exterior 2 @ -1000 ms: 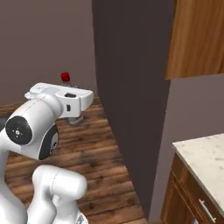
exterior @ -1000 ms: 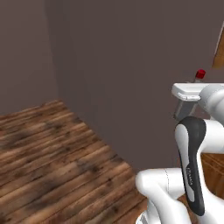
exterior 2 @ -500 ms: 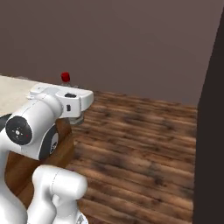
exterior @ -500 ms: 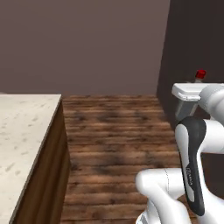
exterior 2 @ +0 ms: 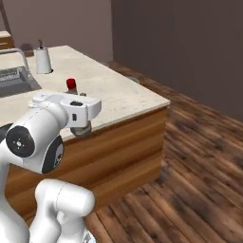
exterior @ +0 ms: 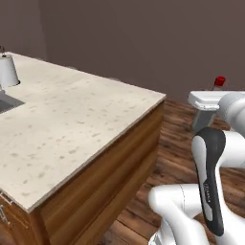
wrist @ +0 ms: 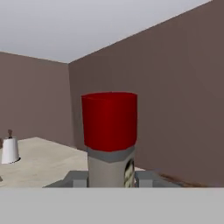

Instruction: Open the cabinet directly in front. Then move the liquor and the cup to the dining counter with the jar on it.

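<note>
You are partway through the carry: the liquor [wrist: 109,139] sits upright in your gripper [wrist: 109,179], the fingers pinching the bottle around the upper middle of its body while its red cap rises in the middle of the hand view, and the same cap shows just above the wrist in the right base view. Judging by that, the cabinet step is behind you and the bottle is on its way. What remains for this item is to reach over the dining counter [exterior: 72,129] and set the bottle down; the cup is still to be fetched afterwards, and nothing here tells you where it stands. The island lies close in front of the base, its near corner toward the arm. Its top is a beige speckled stone slab, flat and bare over the whole near half, on a wooden base. At the far end you can see the steel sink [exterior 2: 14,80] and a white paper-towel roll [exterior 2: 43,60]. The jar is not something you can pick out from here. The floor is dark wood planks, and plain brownish-grey walls close the room behind.
</note>
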Robot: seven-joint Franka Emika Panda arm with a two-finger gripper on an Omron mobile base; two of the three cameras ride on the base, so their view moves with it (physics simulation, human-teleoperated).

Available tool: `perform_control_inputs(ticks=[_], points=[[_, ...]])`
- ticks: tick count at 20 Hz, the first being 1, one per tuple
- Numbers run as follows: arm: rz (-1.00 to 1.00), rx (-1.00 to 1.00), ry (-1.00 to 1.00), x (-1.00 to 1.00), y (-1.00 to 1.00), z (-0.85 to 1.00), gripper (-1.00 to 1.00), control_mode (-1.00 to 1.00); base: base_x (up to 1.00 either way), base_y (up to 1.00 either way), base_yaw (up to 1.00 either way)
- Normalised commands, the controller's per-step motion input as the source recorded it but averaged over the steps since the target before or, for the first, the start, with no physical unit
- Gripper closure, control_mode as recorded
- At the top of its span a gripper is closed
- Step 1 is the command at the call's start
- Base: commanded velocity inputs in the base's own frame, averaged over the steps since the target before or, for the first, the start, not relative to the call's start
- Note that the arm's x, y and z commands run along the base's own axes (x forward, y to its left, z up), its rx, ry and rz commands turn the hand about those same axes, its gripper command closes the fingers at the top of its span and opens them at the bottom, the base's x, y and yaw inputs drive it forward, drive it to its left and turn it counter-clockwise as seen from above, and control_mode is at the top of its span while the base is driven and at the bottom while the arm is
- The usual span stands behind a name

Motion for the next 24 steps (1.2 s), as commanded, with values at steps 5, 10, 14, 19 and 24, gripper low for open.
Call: perform_control_inputs(ticks=[5,10,14,19,24], points=[[0.00,0.00,0.00,0.00,0.00,0.00,1.00,1.00,-0.06,0.06,0.92],[0.00,0.00,0.00,0.00,0.00,0.00,1.00,1.00,-0.11,0.02,0.68],[0.00,0.00,0.00,0.00,0.00,0.00,1.00,1.00,-0.01,-0.02,0.12],[0.00,0.00,0.00,0.00,0.00,0.00,1.00,1.00,0.00,0.00,0.00],[0.00,0.00,0.00,0.00,0.00,0.00,1.00,1.00,-0.05,0.00,0.05]])
